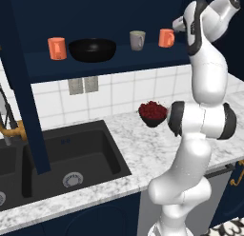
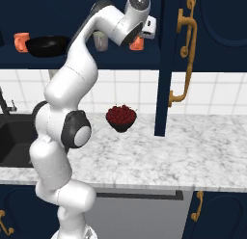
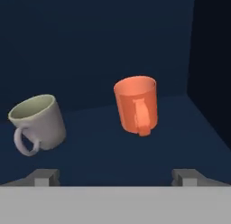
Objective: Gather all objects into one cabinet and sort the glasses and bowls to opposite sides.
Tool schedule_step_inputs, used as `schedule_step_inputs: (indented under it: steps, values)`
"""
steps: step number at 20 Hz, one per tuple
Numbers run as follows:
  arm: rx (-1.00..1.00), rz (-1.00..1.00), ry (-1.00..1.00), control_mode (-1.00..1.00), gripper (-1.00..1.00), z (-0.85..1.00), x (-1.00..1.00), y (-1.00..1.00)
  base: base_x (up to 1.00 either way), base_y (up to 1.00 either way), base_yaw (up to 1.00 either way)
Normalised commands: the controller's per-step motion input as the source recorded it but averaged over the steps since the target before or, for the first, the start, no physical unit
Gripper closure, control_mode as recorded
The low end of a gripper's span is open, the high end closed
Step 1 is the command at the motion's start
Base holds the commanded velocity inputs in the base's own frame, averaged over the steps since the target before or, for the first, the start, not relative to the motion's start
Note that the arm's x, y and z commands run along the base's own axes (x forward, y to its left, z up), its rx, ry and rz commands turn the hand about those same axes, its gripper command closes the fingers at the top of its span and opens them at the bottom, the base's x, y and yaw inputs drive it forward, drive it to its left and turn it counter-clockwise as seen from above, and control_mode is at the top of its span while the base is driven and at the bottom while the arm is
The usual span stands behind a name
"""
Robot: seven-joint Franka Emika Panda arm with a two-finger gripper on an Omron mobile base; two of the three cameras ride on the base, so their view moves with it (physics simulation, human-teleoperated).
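On the navy cabinet's shelf [image 1: 95,64] stand, from left to right, an orange mug [image 1: 56,48], the wide black bowl [image 1: 92,49], the grey-beige mug [image 1: 137,40] and a second orange mug [image 1: 166,38]. The dark red bowl [image 1: 152,113] sits below on the marble counter. My gripper [image 3: 116,178] is open and empty. It is raised to shelf height, just in front of the right orange mug [image 3: 136,105], whose handle faces me. The grey-beige mug [image 3: 37,121] is off to its left. In the right base view my arm partly hides both of these mugs.
A tall navy panel [image 1: 24,87] hangs over the black sink [image 1: 71,154] on the left. An open navy door with a gold handle [image 2: 185,50] reaches down toward the counter [image 2: 193,146] just right of the shelf. The cabinet's side wall [image 3: 210,65] is close on the right.
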Motion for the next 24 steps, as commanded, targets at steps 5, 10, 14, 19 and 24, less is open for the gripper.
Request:
schedule_step_inputs:
  steps: [5, 10, 14, 19, 24]
  values:
    - [-0.04, 0.08, 0.06, -1.0, -1.0, 0.0, -1.0, 0.41, 0.0, 0.0, 0.0]
    - [-0.08, 0.06, 0.01, -1.0, -1.0, -0.18, -1.0, 0.56, 0.0, 0.0, 0.0]
    - [-0.07, 0.03, 0.0, -1.0, -1.0, -0.2, -1.0, 0.76, 0.0, 0.0, 0.0]
    - [-0.05, 0.0, 0.0, -1.0, -1.0, -0.13, -1.0, 1.0, 0.0, 0.0, 0.0]
    - [0.0, 0.0, 0.0, -1.0, -1.0, -0.23, -0.97, 1.0, 0.0, 0.0, 0.0]
